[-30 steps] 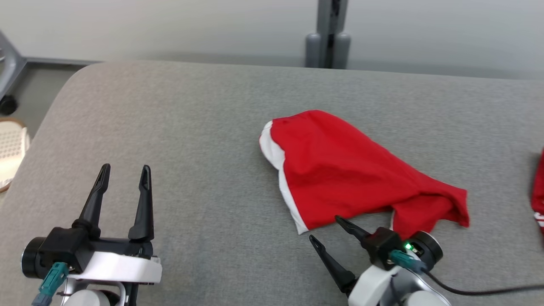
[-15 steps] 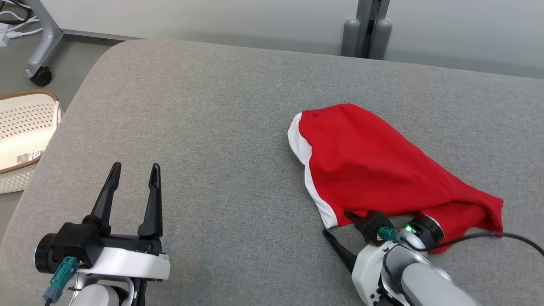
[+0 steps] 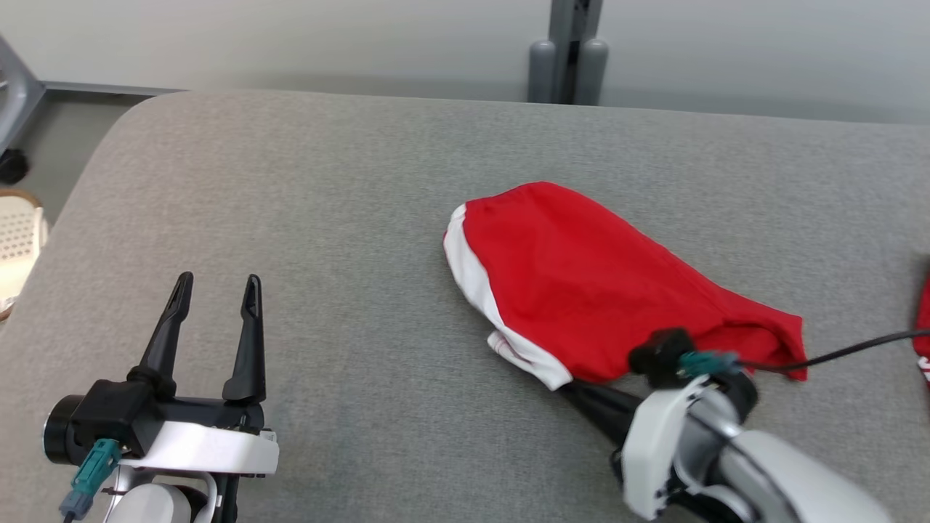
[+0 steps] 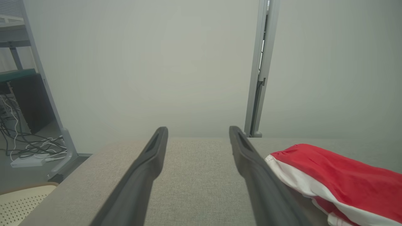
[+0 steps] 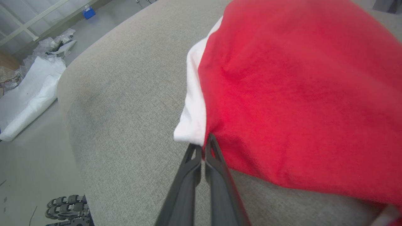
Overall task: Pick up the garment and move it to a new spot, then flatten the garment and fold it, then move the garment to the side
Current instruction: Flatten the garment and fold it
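Head view: my right gripper (image 3: 570, 388) pinched the near, white-trimmed edge of the red garment (image 3: 581, 283), fingers pressed together on the cloth. The garment lay crumpled on the grey padded table (image 3: 290, 203), right of centre, its white band turned toward my left. My left gripper (image 3: 218, 283) was over the table's near left part, fingers spread wide and holding nothing, well apart from the garment. Another red cloth (image 3: 923, 327) showed at the right edge.

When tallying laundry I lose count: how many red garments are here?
2: one central white-trimmed red garment in the right gripper; another red piece at the head view's right edge, mostly cropped.
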